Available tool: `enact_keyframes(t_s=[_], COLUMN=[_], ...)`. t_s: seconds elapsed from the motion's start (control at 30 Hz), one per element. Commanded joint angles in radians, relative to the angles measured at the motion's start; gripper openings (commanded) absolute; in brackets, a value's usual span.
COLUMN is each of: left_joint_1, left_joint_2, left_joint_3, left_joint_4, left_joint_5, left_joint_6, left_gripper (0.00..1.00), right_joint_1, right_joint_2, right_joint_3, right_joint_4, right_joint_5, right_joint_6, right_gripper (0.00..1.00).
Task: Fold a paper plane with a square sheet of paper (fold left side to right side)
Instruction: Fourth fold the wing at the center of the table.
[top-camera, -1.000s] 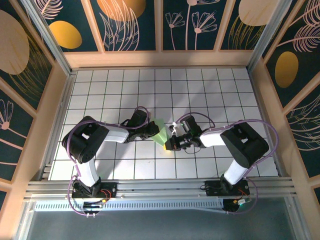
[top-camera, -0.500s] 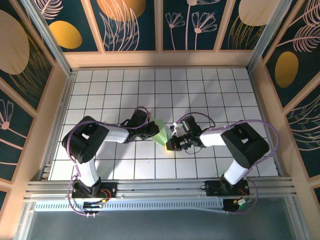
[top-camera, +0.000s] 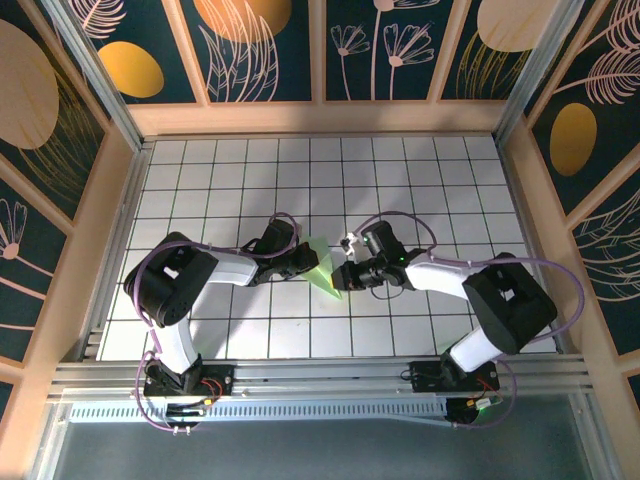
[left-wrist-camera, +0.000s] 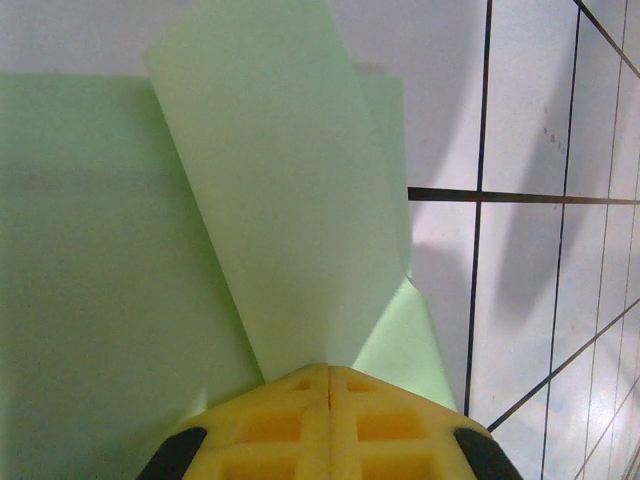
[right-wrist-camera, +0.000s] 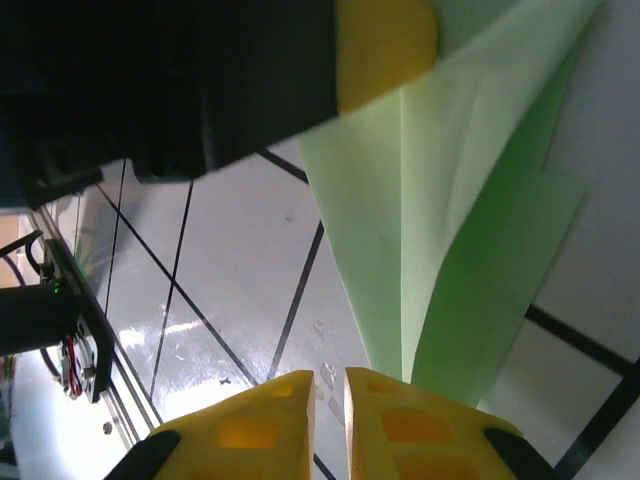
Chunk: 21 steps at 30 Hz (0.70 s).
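Pale green paper (top-camera: 323, 264), folded into a narrow creased wedge, lies mid-table between the arms; long axis far-to-near, tip pointing near-right; left gripper (left-wrist-camera: 330, 375) pinches it, fingers together; right gripper (right-wrist-camera: 328, 385) narrowly parted.

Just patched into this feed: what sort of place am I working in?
Probably a purpose-built robot test cell, not a home: a white grid-tiled table, patterned wall panels boxing it in, and an aluminium mounting rail along its near edge.

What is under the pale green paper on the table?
White grid tiles show beside the green paper and run beneath it. The part directly below is covered, so anything lying there cannot be seen.
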Motion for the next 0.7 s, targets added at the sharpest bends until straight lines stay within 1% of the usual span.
enact_keyframes(t_s=[0.0, 0.07, 0.17, 0.37, 0.67], left_joint_1=[0.003, 0.003, 0.004, 0.003, 0.003], left_joint_2=[0.012, 0.013, 0.015, 0.015, 0.015], left_joint_3=[-0.023, -0.023, -0.025, -0.027, -0.026], left_joint_4=[-0.095, -0.094, -0.095, -0.095, -0.098], left_joint_5=[-0.050, -0.051, -0.051, -0.051, -0.054], left_joint_6=[-0.001, -0.001, -0.001, 0.001, 0.002], left_gripper=[0.00, 0.00, 0.00, 0.00, 0.00], right_joint_1=[0.010, 0.021, 0.046, 0.047, 0.040], right_joint_2=[-0.001, 0.018, 0.045, 0.102, 0.089], right_joint_3=[0.010, 0.010, 0.023, 0.037, 0.016], right_joint_4=[-0.042, -0.006, 0.015, 0.012, 0.024], right_joint_5=[0.018, -0.015, -0.019, 0.014, 0.016], right_joint_6=[-0.032, -0.016, -0.004, 0.008, 0.023], right_gripper=[0.16, 0.11, 0.06, 0.05, 0.04])
